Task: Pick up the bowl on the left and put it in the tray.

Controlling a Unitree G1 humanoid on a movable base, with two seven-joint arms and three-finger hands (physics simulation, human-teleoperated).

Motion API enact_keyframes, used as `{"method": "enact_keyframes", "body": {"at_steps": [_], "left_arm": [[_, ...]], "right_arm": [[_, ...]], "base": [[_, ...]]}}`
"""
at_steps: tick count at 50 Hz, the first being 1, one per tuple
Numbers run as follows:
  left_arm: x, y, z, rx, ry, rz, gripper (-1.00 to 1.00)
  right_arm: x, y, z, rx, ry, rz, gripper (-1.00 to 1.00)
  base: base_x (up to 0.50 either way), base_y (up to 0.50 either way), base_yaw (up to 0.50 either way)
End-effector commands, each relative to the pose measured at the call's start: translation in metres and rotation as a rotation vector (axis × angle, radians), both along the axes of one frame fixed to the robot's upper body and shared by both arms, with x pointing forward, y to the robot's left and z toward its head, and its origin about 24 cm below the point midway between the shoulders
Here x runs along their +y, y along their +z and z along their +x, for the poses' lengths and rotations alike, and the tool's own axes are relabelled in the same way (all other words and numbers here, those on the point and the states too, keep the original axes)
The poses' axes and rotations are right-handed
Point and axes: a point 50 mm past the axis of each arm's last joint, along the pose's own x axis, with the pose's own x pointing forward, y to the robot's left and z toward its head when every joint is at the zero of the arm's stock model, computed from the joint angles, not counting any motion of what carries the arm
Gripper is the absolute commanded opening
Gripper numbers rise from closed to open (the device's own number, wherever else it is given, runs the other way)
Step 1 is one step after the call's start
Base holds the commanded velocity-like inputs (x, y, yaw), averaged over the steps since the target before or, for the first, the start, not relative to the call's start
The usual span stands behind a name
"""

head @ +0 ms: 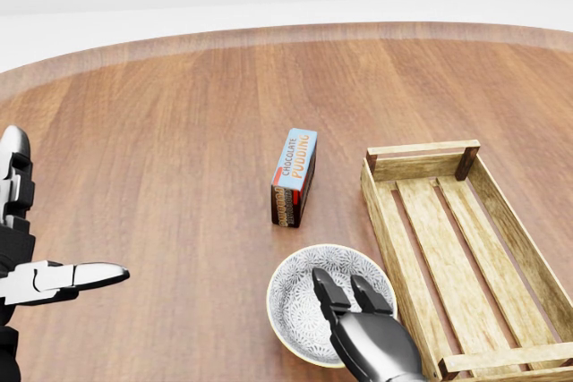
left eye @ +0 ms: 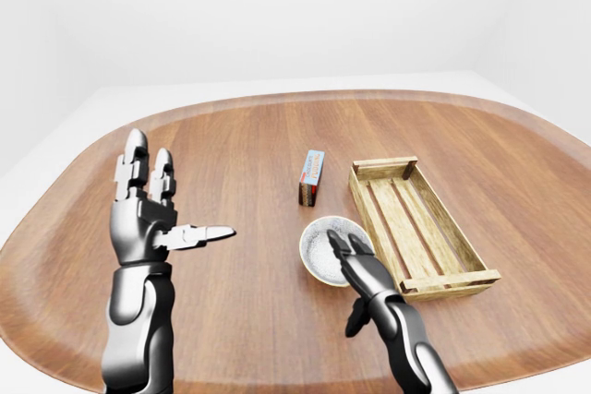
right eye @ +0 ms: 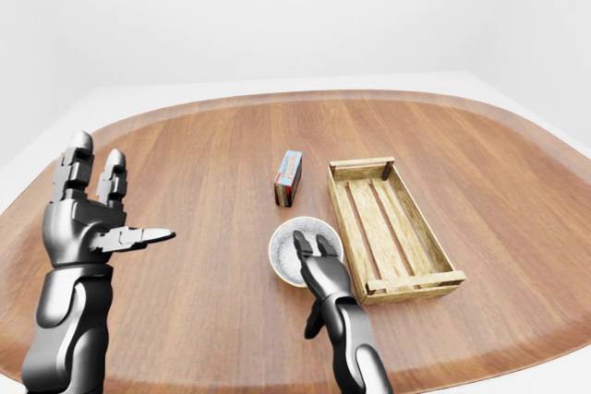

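A white patterned bowl [head: 298, 297] sits on the wooden table just left of a slatted wooden tray [head: 383, 214]. My right hand [head: 347, 303] reaches in from the bottom; two dark fingers [head: 324, 289] lie over the bowl's near rim and point into it. Its thumb [left eye: 355, 322] hangs apart below the bowl, so the hand is open. Far to the left, my left hand [left eye: 175, 198] is raised upright and open, with its thumb pointing right and nothing in it.
A chocolate pudding box [head: 295, 175] stands on its edge just above the bowl and left of the tray's far end. The round table [left eye: 231, 140] has a pale rim, with white floor and walls beyond it.
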Motion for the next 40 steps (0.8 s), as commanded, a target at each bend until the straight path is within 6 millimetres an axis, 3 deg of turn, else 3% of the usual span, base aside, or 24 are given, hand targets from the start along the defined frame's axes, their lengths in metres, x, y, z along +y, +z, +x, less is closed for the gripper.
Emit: {"method": "enact_keyframes", "body": {"at_steps": [1, 40], "left_arm": [[-0.0062, -0.0217, 0.0087, 0.104, 0.005, 0.019, 1.0], [-0.0046, -0.0213, 0.0102, 0.102, 0.007, 0.016, 1.0]], "right_arm": [[0.0009, -0.0097, 0.0062, 0.036, 0.01, -0.038, 1.0], [0.0081, -0.0166, 0.0153, 0.073, 0.037, -0.063, 1.0]], "base": [[0.0, 0.0, 0.0], [0.0, 0.0, 0.0]]}}
